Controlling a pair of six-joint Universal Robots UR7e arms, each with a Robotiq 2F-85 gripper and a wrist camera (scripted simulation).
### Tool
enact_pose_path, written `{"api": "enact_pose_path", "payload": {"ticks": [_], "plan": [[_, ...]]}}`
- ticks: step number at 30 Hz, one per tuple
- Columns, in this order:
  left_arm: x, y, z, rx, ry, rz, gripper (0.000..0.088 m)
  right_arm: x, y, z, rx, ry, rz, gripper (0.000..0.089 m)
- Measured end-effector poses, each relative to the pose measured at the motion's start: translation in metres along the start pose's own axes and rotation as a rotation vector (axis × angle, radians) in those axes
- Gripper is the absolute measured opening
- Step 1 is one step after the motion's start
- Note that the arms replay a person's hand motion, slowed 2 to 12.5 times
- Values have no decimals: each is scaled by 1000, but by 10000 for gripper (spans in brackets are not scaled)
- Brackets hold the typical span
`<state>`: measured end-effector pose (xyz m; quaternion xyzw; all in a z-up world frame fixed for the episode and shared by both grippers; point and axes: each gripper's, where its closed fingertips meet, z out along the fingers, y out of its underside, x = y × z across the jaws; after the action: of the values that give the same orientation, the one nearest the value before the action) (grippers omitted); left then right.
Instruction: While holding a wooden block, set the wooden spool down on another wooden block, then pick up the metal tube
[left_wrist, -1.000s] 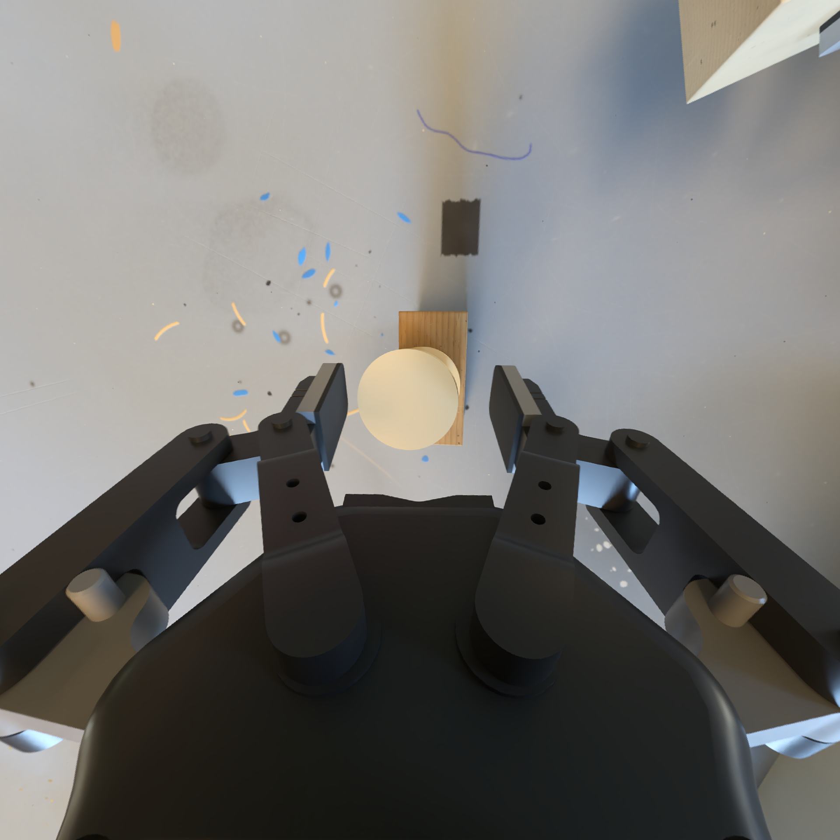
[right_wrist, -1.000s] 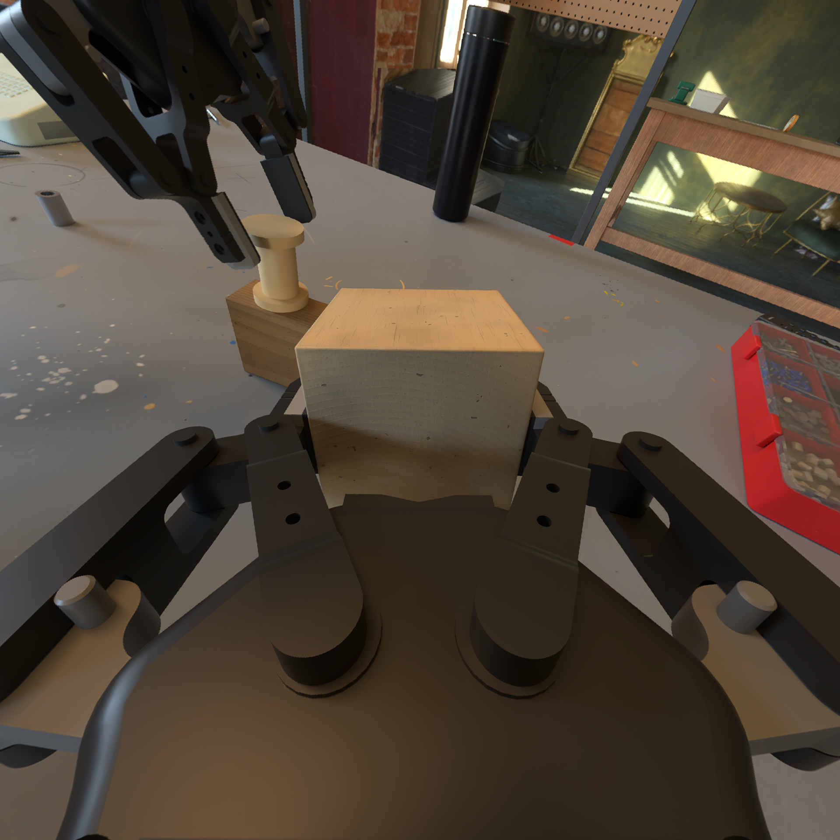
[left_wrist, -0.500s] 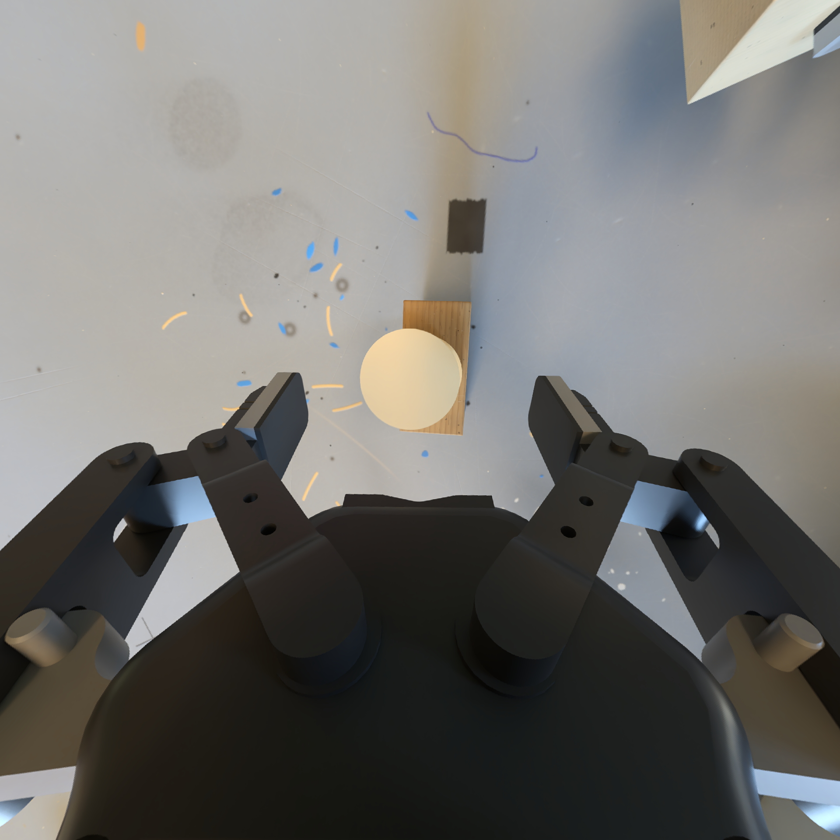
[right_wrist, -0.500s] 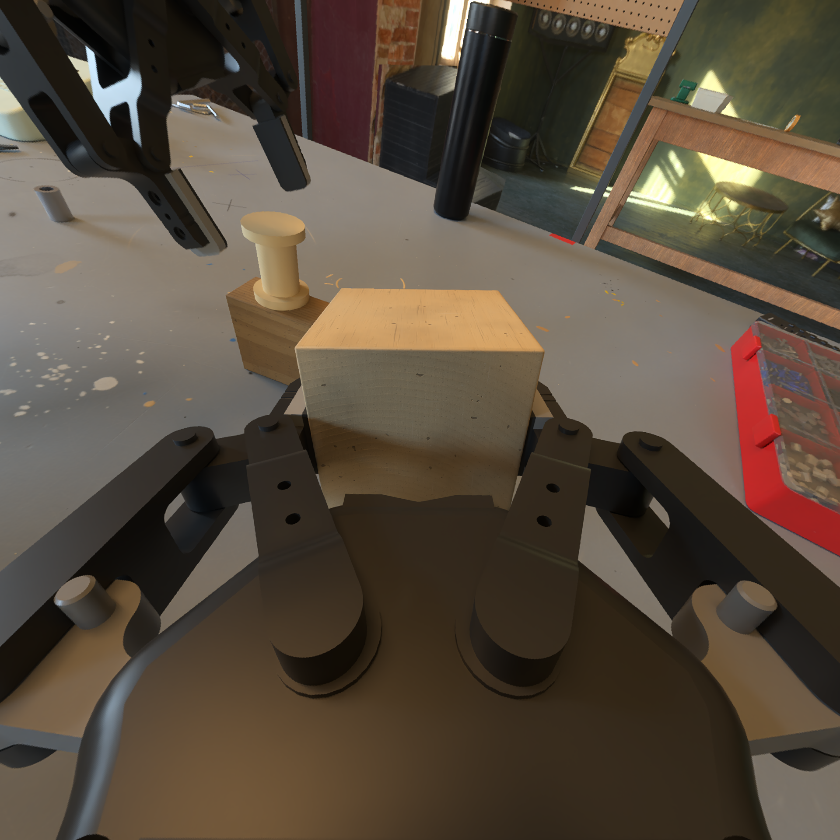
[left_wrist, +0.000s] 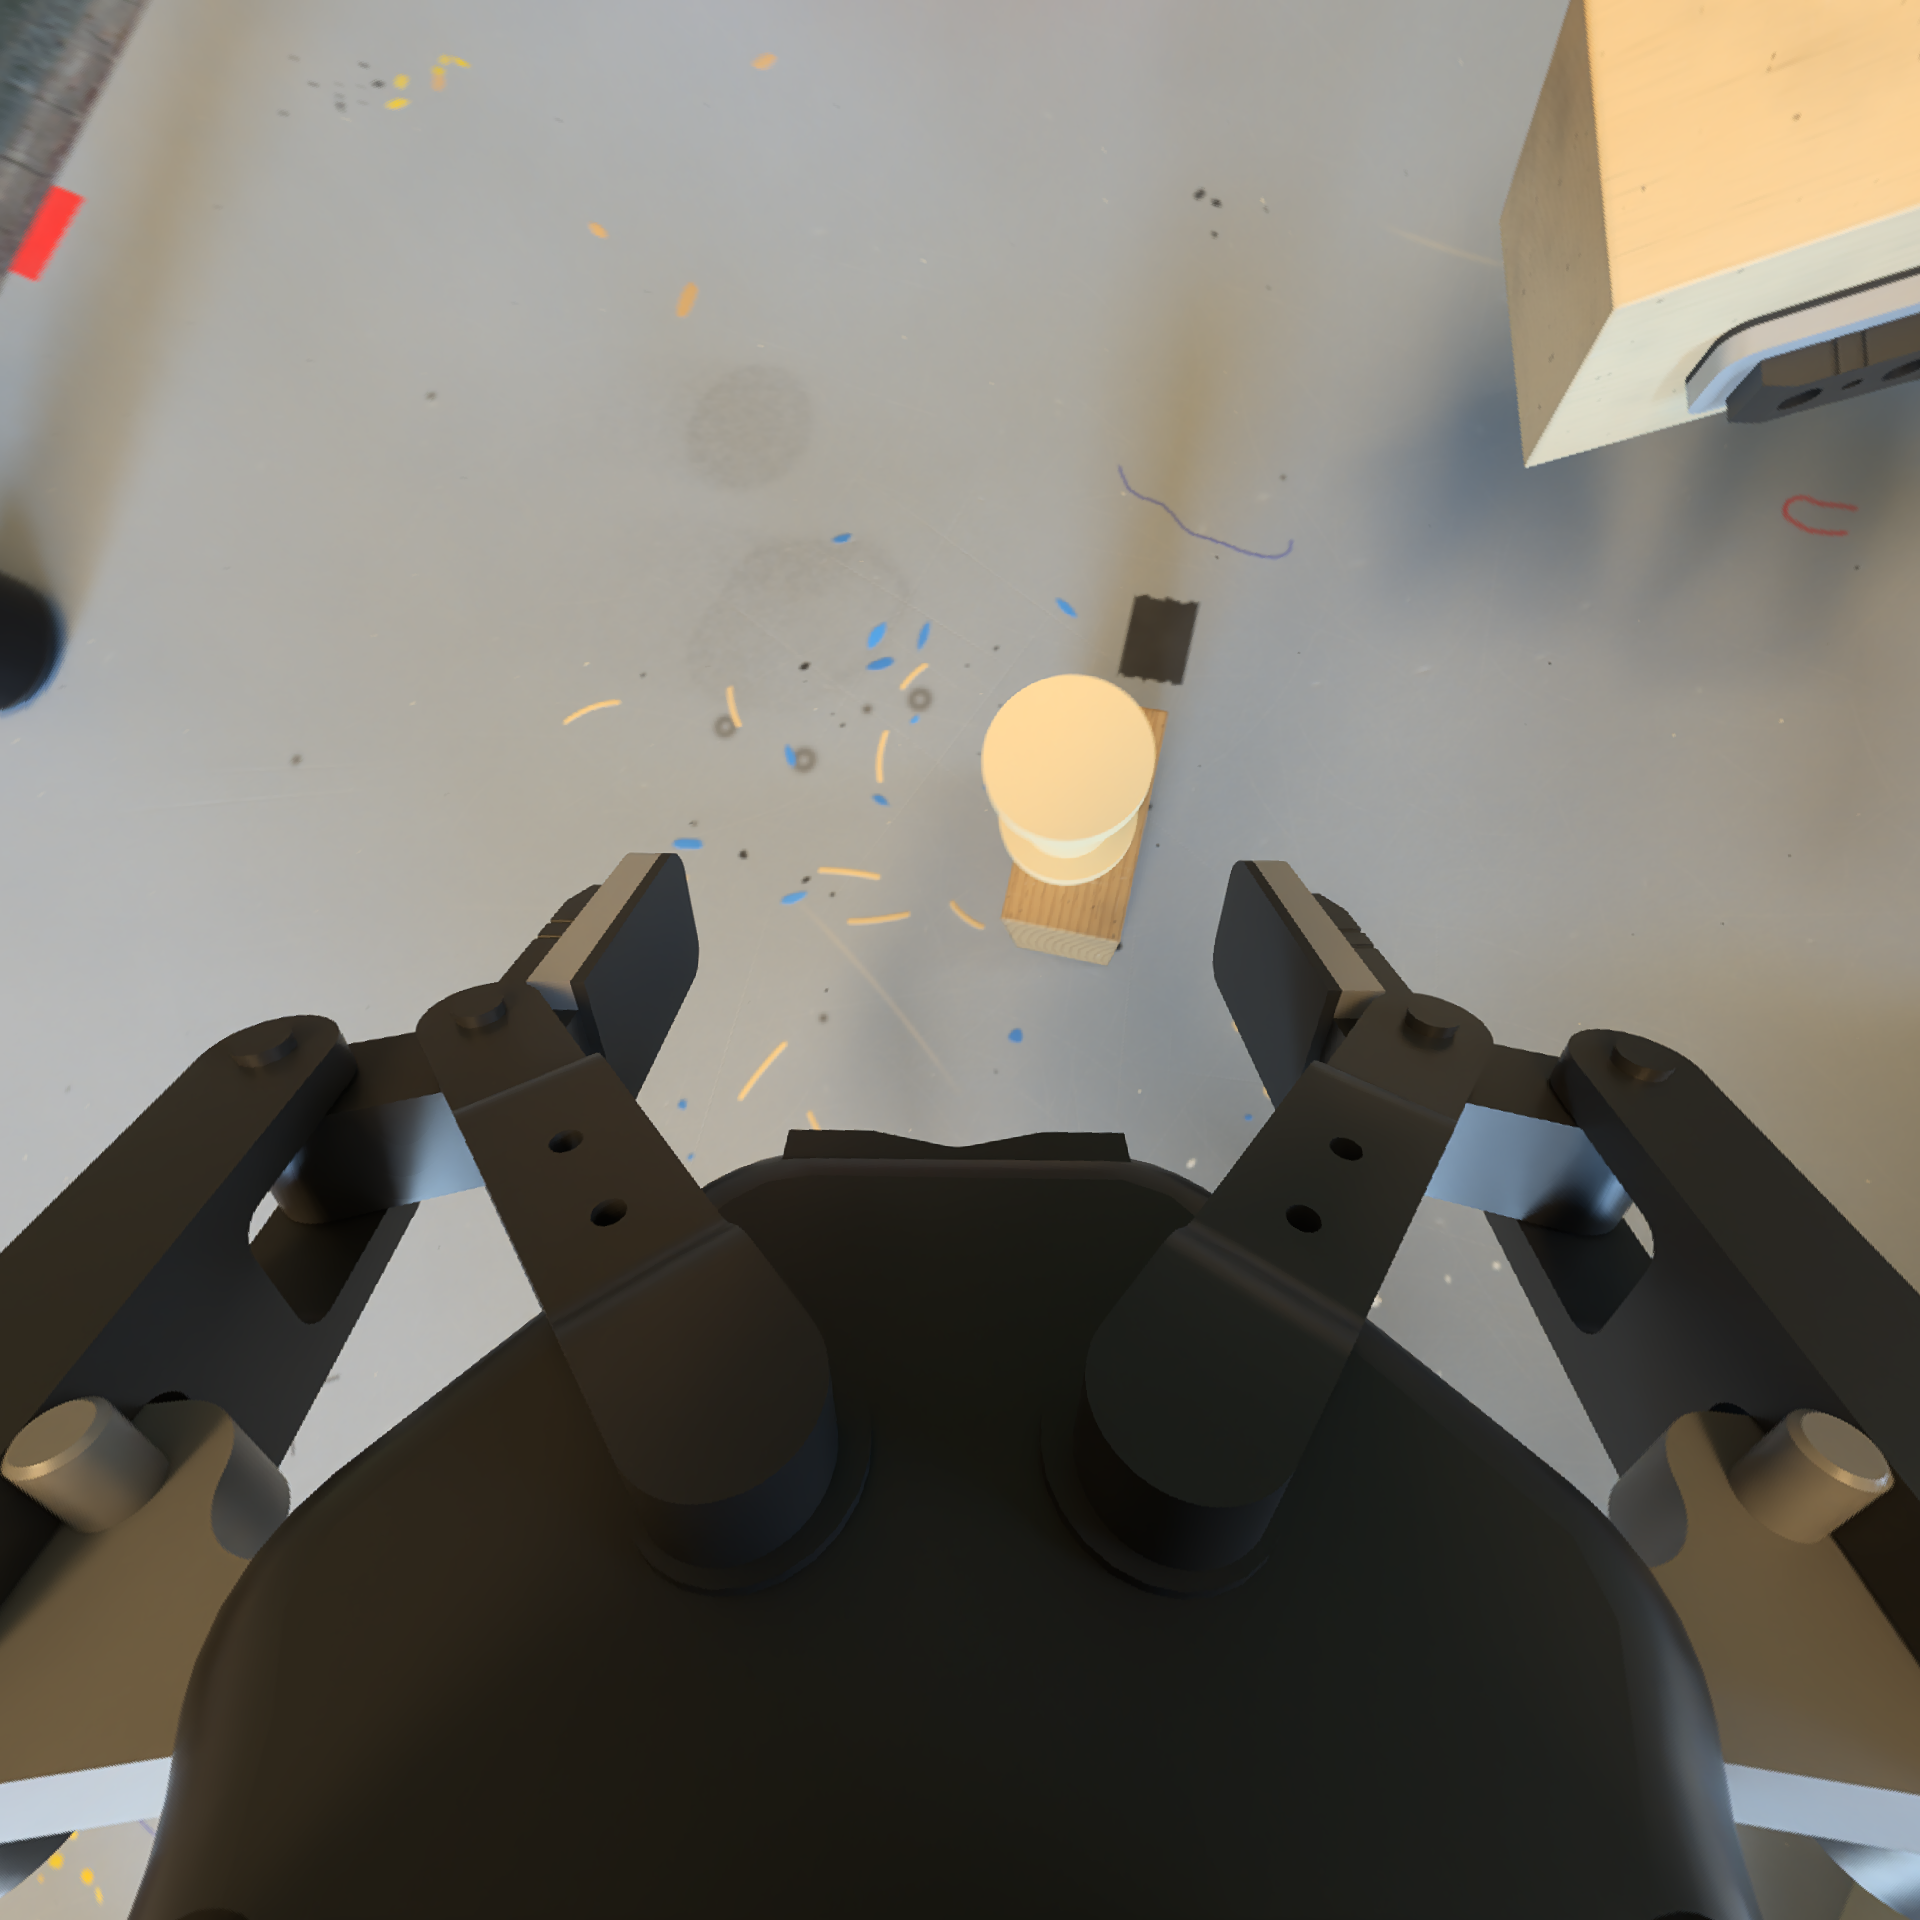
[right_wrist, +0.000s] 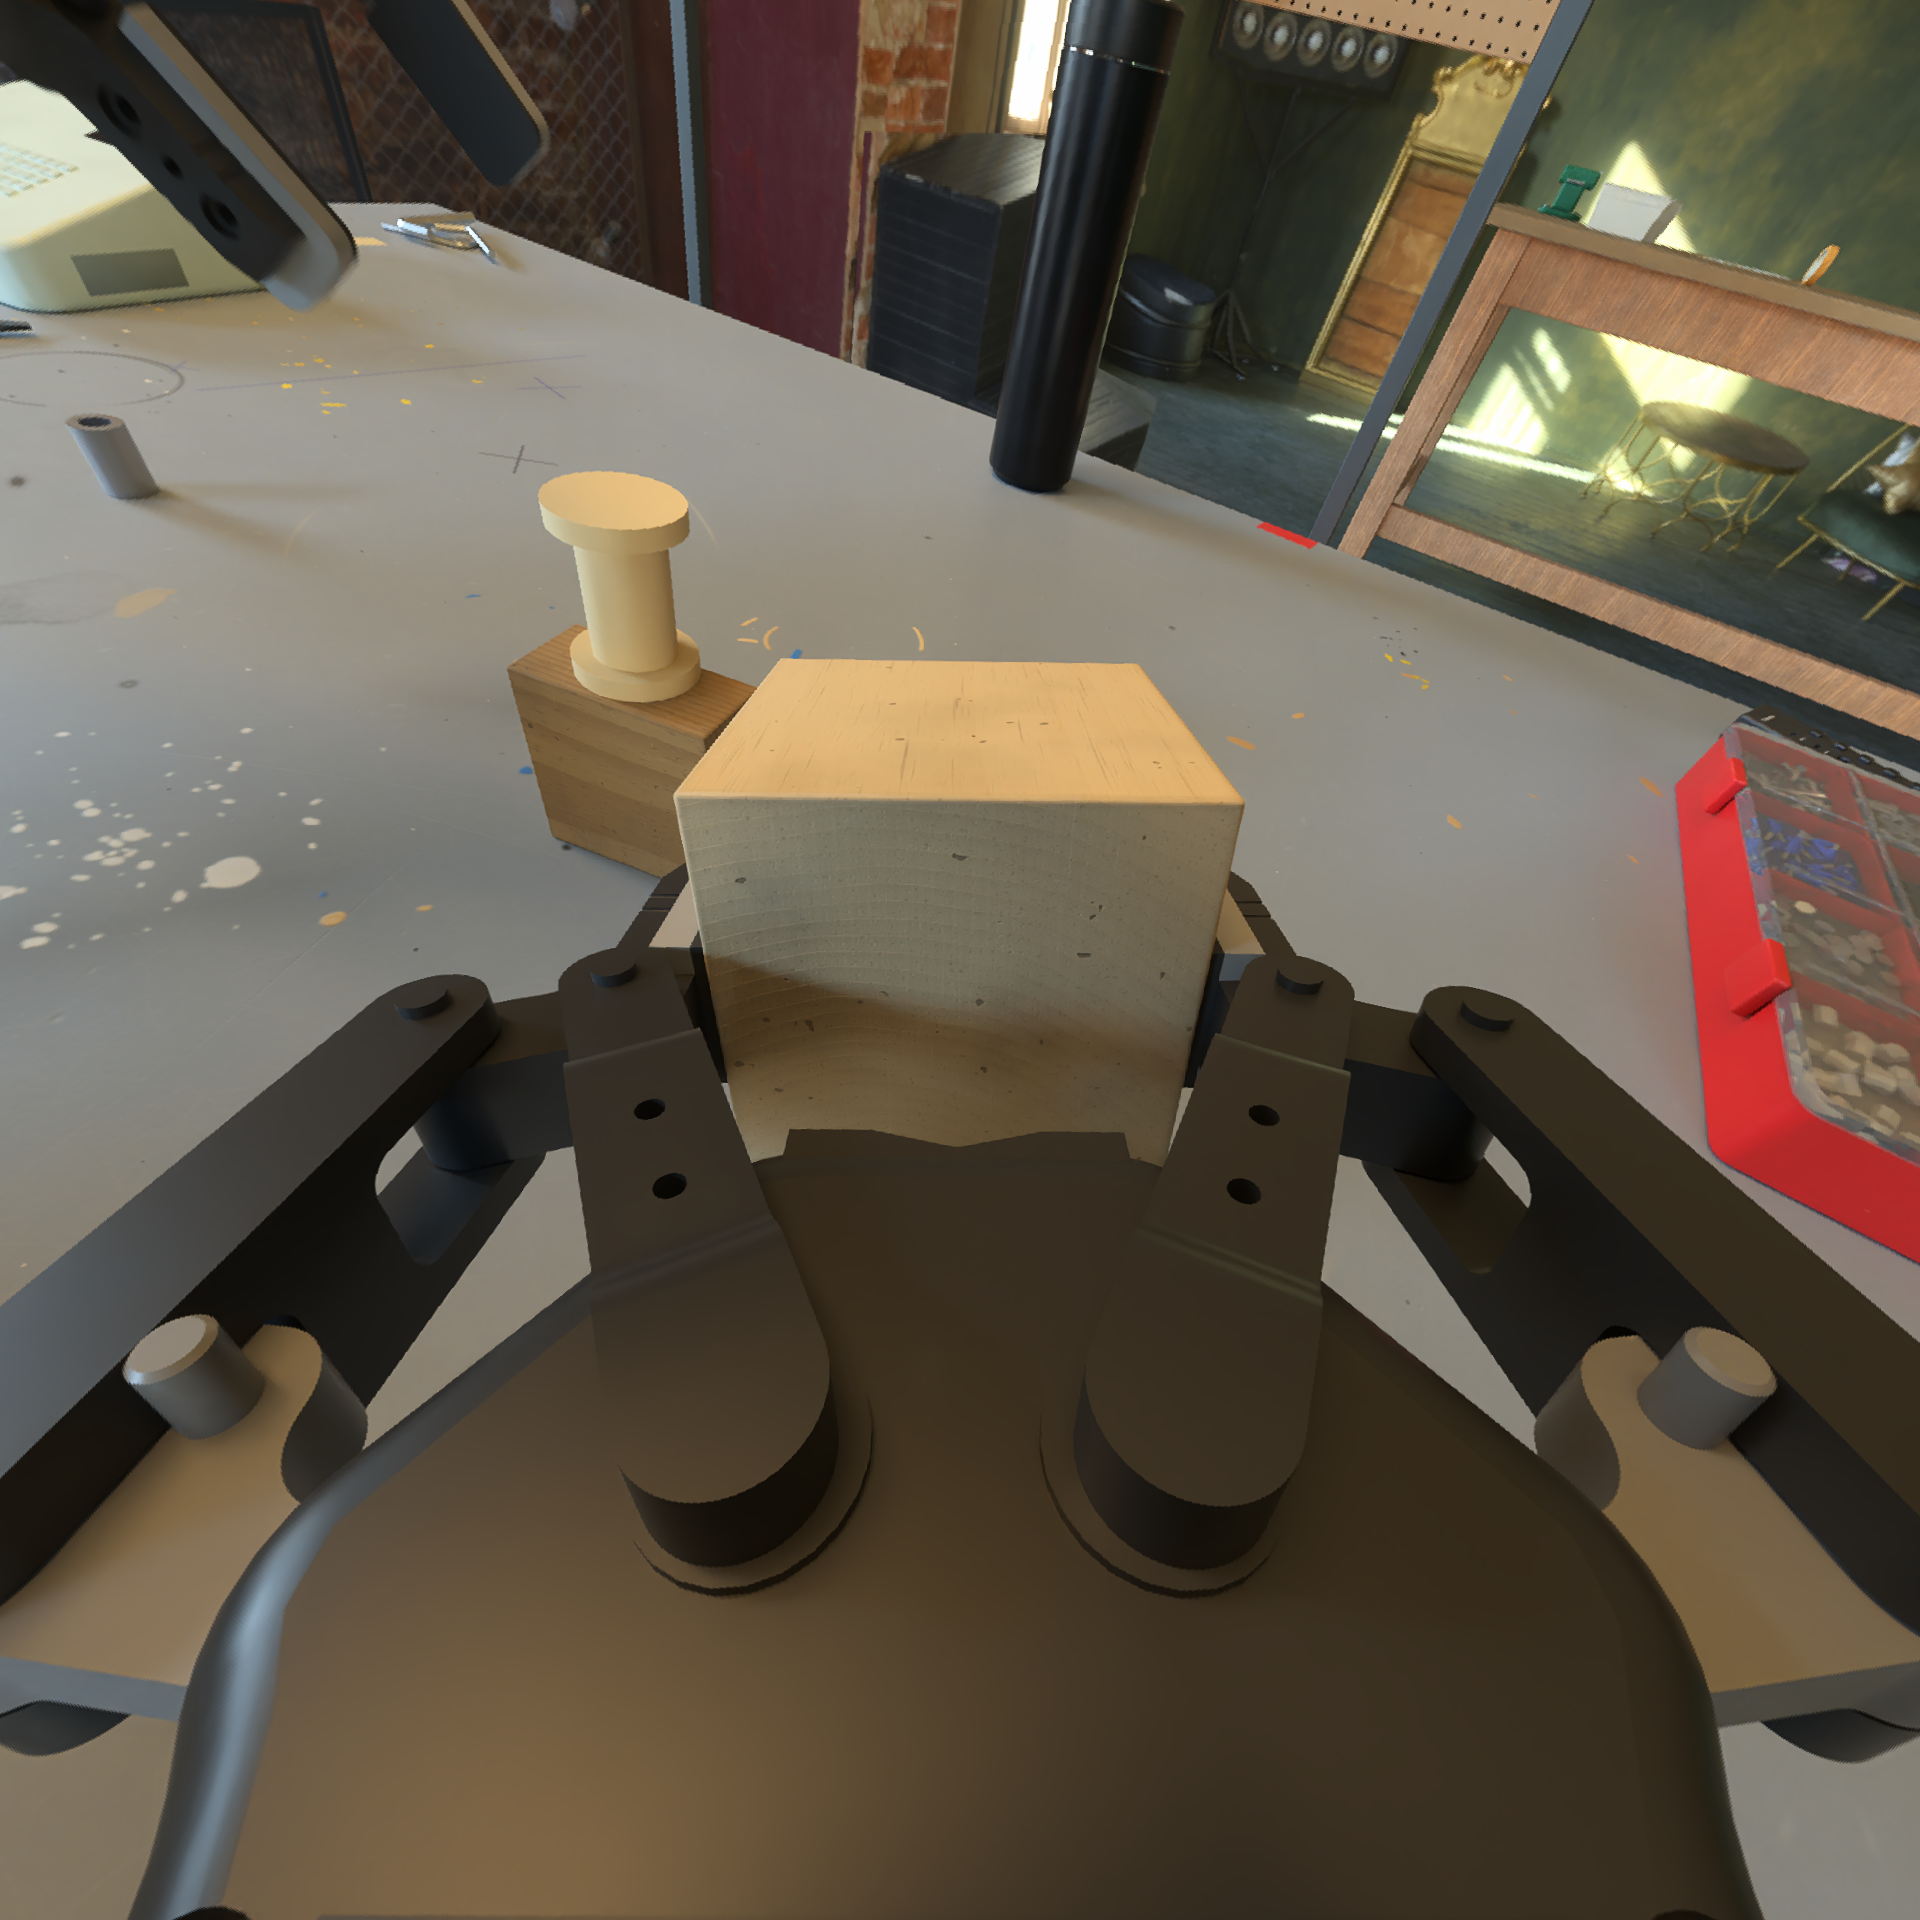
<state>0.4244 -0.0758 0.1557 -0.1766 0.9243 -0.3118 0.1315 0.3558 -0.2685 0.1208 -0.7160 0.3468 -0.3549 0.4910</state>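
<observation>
Judging the spool (right_wrist: 621, 594) placed upright on the small block (right_wrist: 613, 764), I keep the right gripper (right_wrist: 956, 935) clenched on the big block (right_wrist: 956, 831); the left gripper (left_wrist: 951, 925), spread wide and empty, must fetch the metal tube (right_wrist: 112, 454) left of the spool.

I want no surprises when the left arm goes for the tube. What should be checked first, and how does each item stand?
1. Spool upright on the small block: ok.
2. Left gripper open, empty, clear of spool: ok.
3. Right gripper shut on the big block: ok.
4. Tube in sight, standing alone on the table: ok.
5. Tube in the left wrist view: not ok.
6. Free path from left gripper to tube: cannot tell.
</observation>
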Motion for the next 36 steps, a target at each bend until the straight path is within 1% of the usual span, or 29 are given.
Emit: {"api": "enact_pose_path", "payload": {"ticks": [4, 7, 19, 24, 26, 30, 36], "plan": [[-14, 10, -24, 47, -46, -47, 854, -1, 0, 1, -2, -2, -6, 624], [-26, 24, -44, 61, -90, -80, 854, -1, 1, 2, -6, -6, -3, 624], [-68, 96, -124, 56, -274, -227, 853, -6, 10, 9, -35, -20, 3, 624], [-82, 127, -152, 47, -341, -284, 834, -8, 11, 11, -46, -25, -3, 624], [-86, 140, -160, 42, -349, -306, 829, -9, 11, 12, -48, -25, -5, 624], [-90, 165, -170, 31, -331, -345, 816, -10, 11, 13, -50, -24, -6, 624], [-102, 200, -175, 29, -314, -399, 801, -10, 10, 14, -54, -20, -7, 624]]}}
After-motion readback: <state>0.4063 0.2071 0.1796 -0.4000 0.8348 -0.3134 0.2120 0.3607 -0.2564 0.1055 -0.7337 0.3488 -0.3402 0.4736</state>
